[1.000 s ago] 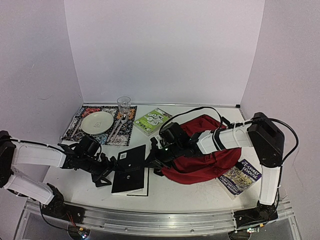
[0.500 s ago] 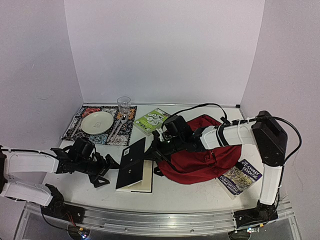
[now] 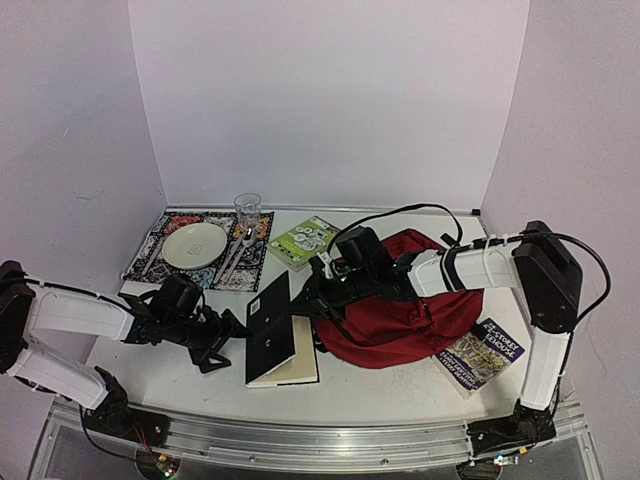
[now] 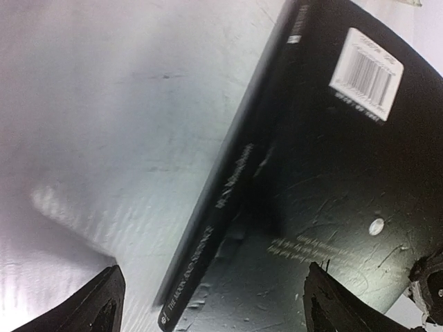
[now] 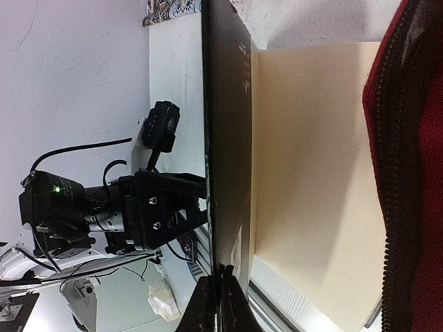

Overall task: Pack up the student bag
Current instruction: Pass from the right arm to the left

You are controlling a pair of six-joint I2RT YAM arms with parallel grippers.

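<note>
Student bag (image 3: 400,330) is lying slumped on the right half of the counter (image 3: 170,370), dark red with black zip trim, under the right arm's forearm.

Right gripper (image 5: 223,294): jaws are pinching closed on the free edge of the back cover of a black hardcover book (image 3: 270,325). The cover is standing steeply raised, nearly upright, while the cream page block (image 5: 311,173) is lying flat on the counter, just beside the bag's zip edge.

Left gripper (image 3: 225,335): jaws are spread wide and gripping nothing. It is hovering low just left of the book, facing the spine and the outer face of the raised cover. A white barcode label (image 4: 365,72) is showing on that face.

Farther out:
- A paperback (image 3: 483,352) is lying at the bag's near right side.
- A green-and-white flat case (image 3: 305,240) is lying behind the book.
- A patterned placemat (image 3: 200,250) at the far left is carrying a plate (image 3: 194,244), a clear glass (image 3: 247,210) and cutlery (image 3: 238,250).
</note>
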